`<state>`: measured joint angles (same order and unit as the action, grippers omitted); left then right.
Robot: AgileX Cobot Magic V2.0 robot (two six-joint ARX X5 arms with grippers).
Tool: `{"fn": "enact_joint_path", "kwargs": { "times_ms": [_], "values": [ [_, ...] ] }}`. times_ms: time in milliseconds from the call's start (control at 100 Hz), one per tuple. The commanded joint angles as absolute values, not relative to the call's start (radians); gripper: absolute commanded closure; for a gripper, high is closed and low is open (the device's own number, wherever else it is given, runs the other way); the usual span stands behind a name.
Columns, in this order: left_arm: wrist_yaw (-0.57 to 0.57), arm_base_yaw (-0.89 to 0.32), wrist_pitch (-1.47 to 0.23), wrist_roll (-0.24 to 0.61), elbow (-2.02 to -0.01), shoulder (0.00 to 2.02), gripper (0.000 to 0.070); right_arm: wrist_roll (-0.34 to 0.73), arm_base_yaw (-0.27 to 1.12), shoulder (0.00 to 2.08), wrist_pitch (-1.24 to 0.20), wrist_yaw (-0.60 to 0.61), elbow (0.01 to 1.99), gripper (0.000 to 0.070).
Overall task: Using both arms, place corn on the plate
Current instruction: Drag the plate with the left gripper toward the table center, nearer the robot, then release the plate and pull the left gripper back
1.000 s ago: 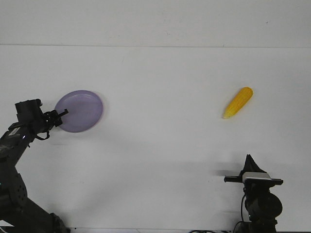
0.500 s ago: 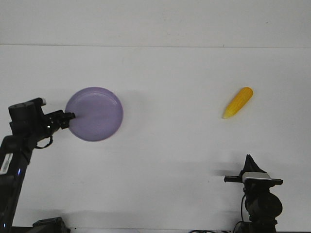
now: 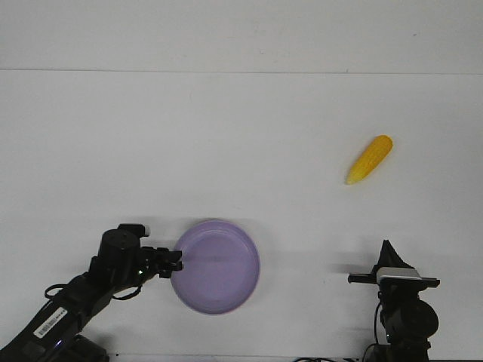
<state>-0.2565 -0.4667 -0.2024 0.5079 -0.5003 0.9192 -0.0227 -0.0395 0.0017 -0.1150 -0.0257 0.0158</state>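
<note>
Table [image 3: 241, 113] white, plain; plate [image 3: 216, 266], corn [image 3: 369, 160] well apart.

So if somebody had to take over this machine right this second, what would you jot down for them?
Left gripper: shut on the rim of the plate, holding it near the front of the table, left of centre.
Right gripper: low at the front right, nothing in it; it is shut.
Corn: lying on the table at the right, further back, well apart from the plate and untouched.
Done: the plate is gripped by the left arm.
Left: the right arm must pick up the corn and set it on the plate.
</note>
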Motion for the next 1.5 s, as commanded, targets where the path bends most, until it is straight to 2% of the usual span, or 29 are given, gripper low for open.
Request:
{"fn": "enact_joint_path", "kwargs": {
  "times_ms": [0,210,490,540,590,700,720,760,810,900,1030,1240,1330,1360,1390,1430,1490],
  "values": [
    [-0.205,-0.514,-0.158,0.562,-0.501,0.941,0.0693,-0.02,-0.039,0.001,-0.105,-0.025,0.012,0.0687],
    [-0.154,-0.597,-0.05,0.558,-0.501,1.053,0.0693,-0.02,-0.039,0.001,-0.105,-0.025,0.012,0.0687],
    [-0.15,-0.613,0.004,0.526,-0.501,1.19,0.069,-0.02,-0.039,0.001,-0.105,-0.025,0.013,0.0687],
    [-0.149,-0.613,0.003,0.524,-0.501,1.193,0.0673,-0.02,-0.039,0.001,-0.105,-0.025,0.012,0.0687],
    [-0.15,-0.613,0.003,0.523,-0.501,1.191,0.0591,-0.02,-0.039,0.001,-0.104,-0.025,0.012,0.0687],
    [-0.149,-0.613,0.002,0.516,-0.502,1.179,0.0262,-0.019,-0.039,0.001,-0.105,-0.025,0.012,0.0687],
    [-0.15,-0.613,0.002,0.516,-0.502,1.175,0.0227,-0.019,-0.039,0.001,-0.107,-0.025,0.012,0.0687],
    [-0.149,-0.612,0.002,0.505,-0.502,1.166,0.0201,-0.017,-0.039,0.001,-0.11,-0.025,0.013,0.0687],
    [-0.15,-0.611,0.001,0.488,-0.504,1.147,0.0198,0.012,-0.039,0.001,-0.112,-0.023,0.012,0.0687],
    [-0.15,-0.601,-0.009,0.463,-0.516,1.093,0.0198,0.202,-0.039,0.001,-0.112,-0.001,0.012,0.0687],
    [-0.149,-0.577,-0.066,0.426,-0.563,0.944,0.0198,0.307,-0.039,0.001,-0.11,0.012,0.012,0.0687],
    [-0.137,-0.565,-0.186,0.408,-0.601,0.622,0.0199,0.419,-0.039,0.025,-0.117,0.001,0.148,0.0696],
    [-0.11,-0.565,-0.267,0.413,-0.601,0.491,0.0199,0.405,-0.039,0.114,-0.132,-0.008,0.276,0.0689],
    [-0.103,-0.565,-0.296,0.413,-0.601,0.453,0.0199,0.386,-0.039,0.162,-0.14,-0.008,0.321,0.0661],
    [-0.095,-0.565,-0.324,0.413,-0.601,0.418,0.0199,0.367,-0.039,0.216,-0.149,-0.01,0.366,0.0591],
    [-0.076,-0.565,-0.36,0.413,-0.601,0.377,0.0199,0.352,-0.039,0.309,-0.165,-0.015,0.434,0.0418],
    [-0.044,-0.565,-0.402,0.412,-0.601,0.331,0.0199,0.343,-0.039,0.431,-0.183,-0.023,0.514,0.0203]
  ]
}}
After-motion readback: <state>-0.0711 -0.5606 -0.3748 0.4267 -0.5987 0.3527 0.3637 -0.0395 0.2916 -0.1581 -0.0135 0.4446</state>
